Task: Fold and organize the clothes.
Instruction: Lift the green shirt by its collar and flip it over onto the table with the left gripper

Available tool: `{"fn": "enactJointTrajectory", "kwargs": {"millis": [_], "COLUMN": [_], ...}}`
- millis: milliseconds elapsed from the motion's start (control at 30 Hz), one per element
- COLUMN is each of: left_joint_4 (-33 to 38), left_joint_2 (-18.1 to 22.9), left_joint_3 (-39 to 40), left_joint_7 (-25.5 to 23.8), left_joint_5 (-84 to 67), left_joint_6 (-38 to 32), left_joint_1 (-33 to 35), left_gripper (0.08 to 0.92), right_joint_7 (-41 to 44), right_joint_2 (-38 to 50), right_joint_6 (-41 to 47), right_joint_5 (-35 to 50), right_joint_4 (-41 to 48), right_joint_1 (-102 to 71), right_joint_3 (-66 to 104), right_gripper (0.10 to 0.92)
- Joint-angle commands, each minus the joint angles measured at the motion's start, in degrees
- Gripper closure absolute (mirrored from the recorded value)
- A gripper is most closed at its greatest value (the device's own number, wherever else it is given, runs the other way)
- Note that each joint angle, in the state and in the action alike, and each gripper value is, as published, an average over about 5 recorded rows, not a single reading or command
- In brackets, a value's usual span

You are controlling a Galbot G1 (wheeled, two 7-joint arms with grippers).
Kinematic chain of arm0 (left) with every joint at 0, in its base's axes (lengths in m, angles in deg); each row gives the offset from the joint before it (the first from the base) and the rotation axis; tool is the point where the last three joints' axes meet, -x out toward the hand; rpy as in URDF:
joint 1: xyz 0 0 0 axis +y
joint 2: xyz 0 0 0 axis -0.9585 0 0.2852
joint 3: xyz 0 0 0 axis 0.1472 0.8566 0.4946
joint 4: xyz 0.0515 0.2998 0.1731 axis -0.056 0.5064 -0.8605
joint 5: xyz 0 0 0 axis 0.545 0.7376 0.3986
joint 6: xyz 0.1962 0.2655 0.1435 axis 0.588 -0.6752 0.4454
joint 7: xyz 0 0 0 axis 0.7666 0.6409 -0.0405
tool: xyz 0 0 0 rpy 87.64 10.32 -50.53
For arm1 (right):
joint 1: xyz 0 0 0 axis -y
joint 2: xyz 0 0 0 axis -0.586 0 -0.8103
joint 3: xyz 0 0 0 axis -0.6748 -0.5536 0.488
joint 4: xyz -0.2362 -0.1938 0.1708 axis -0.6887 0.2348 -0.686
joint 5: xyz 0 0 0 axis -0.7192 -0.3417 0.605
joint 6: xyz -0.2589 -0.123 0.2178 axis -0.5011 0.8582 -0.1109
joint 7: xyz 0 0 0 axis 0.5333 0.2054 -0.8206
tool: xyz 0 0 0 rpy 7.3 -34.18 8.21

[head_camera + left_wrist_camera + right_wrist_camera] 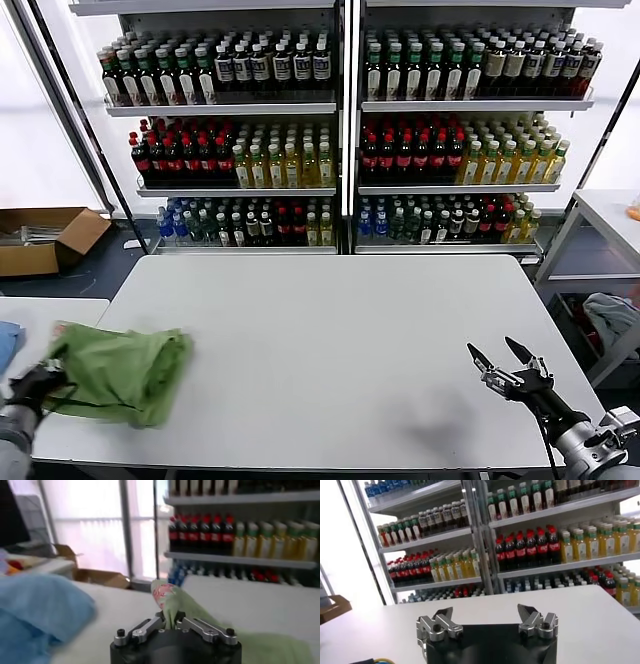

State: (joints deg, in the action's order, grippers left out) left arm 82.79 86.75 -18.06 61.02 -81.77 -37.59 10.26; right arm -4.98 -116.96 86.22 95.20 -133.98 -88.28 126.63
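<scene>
A light green shirt lies bunched at the near left corner of the white table. My left gripper is at the shirt's left edge, shut on a fold of the green fabric. In the left wrist view the pinched cloth rises from between the closed fingers of the left gripper, with a bit of red-and-white print showing at its tip. My right gripper hovers over the table's near right part, open and holding nothing. In its own view the right gripper has only bare tabletop between its fingers.
Blue cloth lies on a lower white side table at the left. Shelves of bottles stand behind the table. A cardboard box sits on the floor at far left, and a white stand at right.
</scene>
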Motion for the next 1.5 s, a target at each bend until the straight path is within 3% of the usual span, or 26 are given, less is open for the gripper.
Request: {"fn": "enactJointTrajectory", "kwargs": {"millis": [33, 200, 367, 700, 833, 967, 1233, 1500], "left_joint_4": [8.05, 15.83, 20.06, 10.76, 7.60, 6.02, 5.68, 2.43], "left_joint_2": [-5.90, -1.28, 4.72, 18.23, 21.55, 21.89, 23.31, 27.50], "left_joint_3": [-11.64, 0.16, 20.61, 48.15, 51.57, 52.35, 52.24, 52.15], "left_joint_7": [2.31, 4.43, 6.73, 5.95, 6.11, 6.37, 6.62, 6.14], "left_joint_5": [-4.06, -1.17, 4.64, 18.71, 17.42, 15.72, 16.19, 18.67], "left_joint_6": [1.16, 1.25, 0.87, 0.23, -0.19, -0.80, -1.90, -2.84], "left_joint_1": [0.77, 1.07, -0.53, -10.88, -14.81, -16.36, -16.20, -16.36], "left_gripper": [0.857, 0.857, 0.857, 0.857, 0.857, 0.857, 0.857, 0.857], "right_joint_7": [-0.04, 0.07, -0.03, -0.33, -0.09, -1.08, -6.97, -6.79], "right_joint_2": [0.01, 0.36, 0.77, 1.00, 0.71, -1.43, -7.01, -7.02], "right_joint_6": [0.09, -0.05, 0.00, 0.68, 0.03, -1.94, -3.95, -4.16], "right_joint_5": [-0.09, 0.21, 0.58, 0.40, 0.48, -0.93, -9.16, -9.94], "right_joint_4": [-0.12, -0.25, -0.76, -2.29, -1.17, -0.86, -4.49, -4.15], "right_joint_1": [1.14, 0.38, -0.17, -1.41, -1.90, -1.22, 0.88, 0.59], "right_joint_3": [-1.59, -0.17, 1.09, 2.01, 3.21, 3.40, -1.60, -4.06], "right_gripper": [0.203, 0.203, 0.203, 0.203, 0.203, 0.203, 0.203, 0.203]}}
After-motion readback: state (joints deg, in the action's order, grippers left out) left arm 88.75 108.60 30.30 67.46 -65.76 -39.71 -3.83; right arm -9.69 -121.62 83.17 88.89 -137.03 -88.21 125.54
